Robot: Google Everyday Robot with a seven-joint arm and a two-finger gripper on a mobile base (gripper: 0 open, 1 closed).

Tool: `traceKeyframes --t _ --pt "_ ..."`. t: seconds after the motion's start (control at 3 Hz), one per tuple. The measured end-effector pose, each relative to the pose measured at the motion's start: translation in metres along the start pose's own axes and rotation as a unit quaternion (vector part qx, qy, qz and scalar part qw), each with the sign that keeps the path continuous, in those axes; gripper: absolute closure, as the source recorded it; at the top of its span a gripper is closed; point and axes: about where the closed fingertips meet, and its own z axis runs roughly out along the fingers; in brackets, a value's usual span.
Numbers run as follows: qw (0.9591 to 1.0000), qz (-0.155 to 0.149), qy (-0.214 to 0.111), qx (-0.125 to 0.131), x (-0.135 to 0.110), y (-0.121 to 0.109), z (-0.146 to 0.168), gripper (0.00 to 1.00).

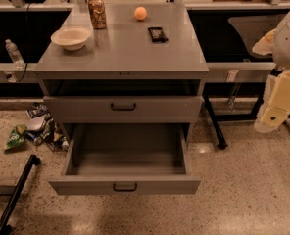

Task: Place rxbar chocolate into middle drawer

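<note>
The rxbar chocolate point(157, 34), a small flat bar in a dark wrapper, lies on the grey cabinet top point(130, 53), right of centre towards the back. The middle drawer point(125, 184) is pulled out towards me; its grey inside shows nothing in it, and its dark handle sits on the front. The like drawer front above it point(123, 107) is pushed in. My gripper point(272, 116), cream-coloured at the end of the arm, hangs at the far right, well off the cabinet, higher than its top and far from the bar. It holds nothing that I can see.
On the cabinet top stand a cream bowl point(71, 37) at the left, a brown patterned can point(97, 12) and an orange ball point(140, 13) at the back. A water bottle point(13, 53) and snack bags point(17, 136) are at the left. A black pole point(12, 195) lies lower left.
</note>
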Motion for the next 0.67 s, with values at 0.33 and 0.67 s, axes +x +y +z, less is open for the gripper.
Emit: traceKeyframes --t 0.33,0.67 --pt "1.0000 0.000 0.000 0.000 0.000 0.000 0.000 0.00" --pt "0.9983 0.031 -0.047 0.013 -0.012 -0.015 0.012 0.00"
